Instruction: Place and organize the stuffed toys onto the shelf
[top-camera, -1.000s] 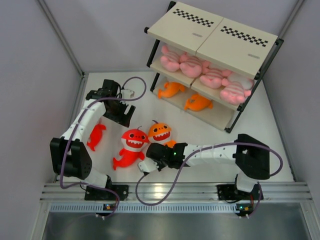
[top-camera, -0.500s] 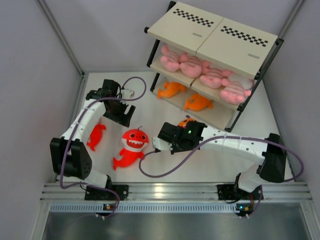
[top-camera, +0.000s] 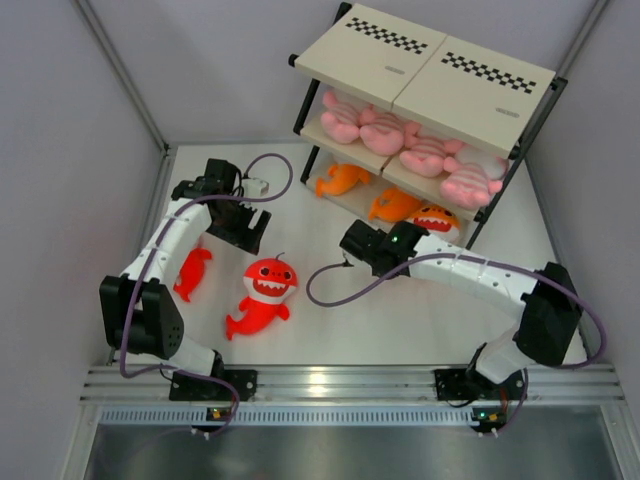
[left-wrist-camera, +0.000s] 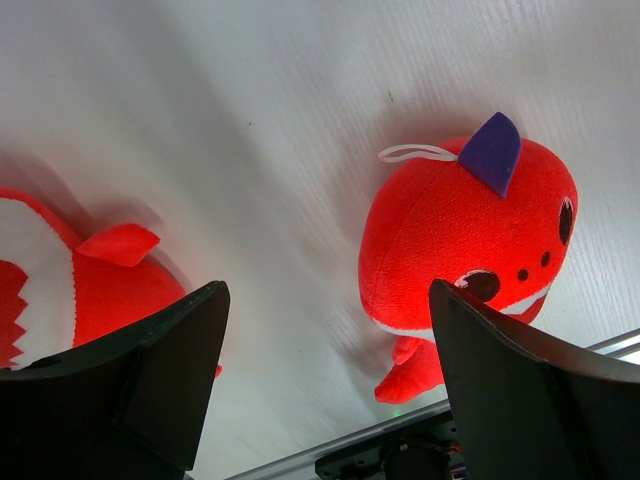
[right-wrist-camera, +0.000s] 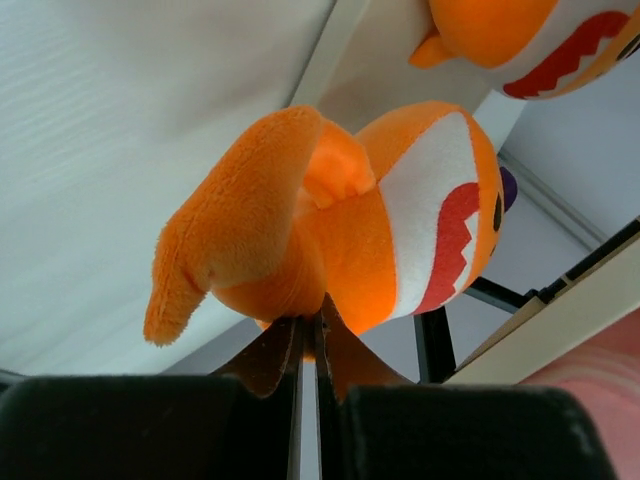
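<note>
Top external view taking in the shelf at the far right of the table, carrying pink striped plushies on its middle tier and two orange sharks on the bottom one. Reaching in at that bottom tier with the right gripper, jaws pinching a third orange shark by its underside and holding it at the board's right end. Placing, by the look of it: likely needing to settle the toy beside its fellows before parting the jaws. Hovering low with the left gripper, jaws spread wide and gripping nothing, between a red shark and a second red shark, both lying on the table and awaiting their turn.
</note>
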